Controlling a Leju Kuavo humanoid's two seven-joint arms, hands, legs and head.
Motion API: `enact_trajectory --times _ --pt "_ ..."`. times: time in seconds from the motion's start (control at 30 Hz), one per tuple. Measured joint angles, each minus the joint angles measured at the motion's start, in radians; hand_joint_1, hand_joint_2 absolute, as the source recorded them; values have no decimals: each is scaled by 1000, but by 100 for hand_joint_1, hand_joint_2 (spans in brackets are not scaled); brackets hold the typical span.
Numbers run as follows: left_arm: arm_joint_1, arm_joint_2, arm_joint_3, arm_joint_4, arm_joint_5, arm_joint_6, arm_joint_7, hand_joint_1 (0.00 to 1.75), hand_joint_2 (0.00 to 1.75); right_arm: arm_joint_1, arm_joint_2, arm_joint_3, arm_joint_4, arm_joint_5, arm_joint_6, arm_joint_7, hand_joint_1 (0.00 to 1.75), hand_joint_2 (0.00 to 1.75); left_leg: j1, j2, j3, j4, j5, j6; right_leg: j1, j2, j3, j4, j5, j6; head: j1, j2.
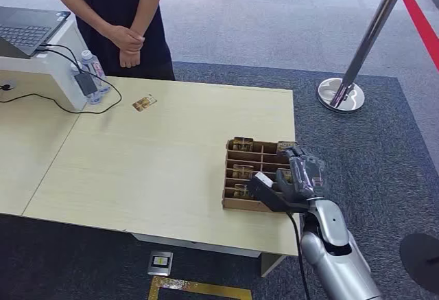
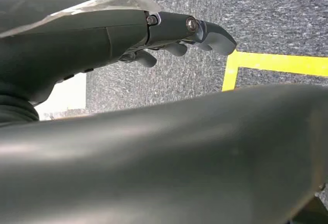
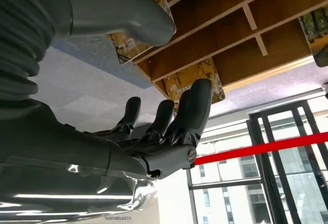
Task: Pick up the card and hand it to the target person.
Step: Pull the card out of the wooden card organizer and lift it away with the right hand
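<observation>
Right hand at the card box, person waiting far across the table.

The pale wooden table runs from the robot toward the person standing at its far left side, hands clasped; bare tabletop lies between them. The brown divided box sits at the near right corner, just short of the table's edge, with cards standing in several of its compartments. The right hand hangs at the box's right end, fingers apart and holding nothing, thumb toward the box. In the right wrist view a patterned card lies just beyond the fingertips, between them and the thumb; I cannot tell whether they touch. One loose card lies flat near the person, well apart from the box. The left hand hangs over the carpet, fingers loosely extended and empty, so the right is much nearer.
</observation>
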Motion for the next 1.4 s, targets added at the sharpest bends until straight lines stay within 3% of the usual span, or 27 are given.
enact_trajectory --times 0.73,1.4 --pt "-1 4 3 0 -22 -13 -8 0 0 67 -25 -51 -22 10 -3 21 86 175 0 0 0 0 0 0 0 0 0 0 0 0 0 0" --pt "-3 4 3 0 -22 -13 -8 0 0 8 -13 -53 9 31 19 -5 88 175 0 0 0 0 1 0 0 0 0 0 1 0 0 0"
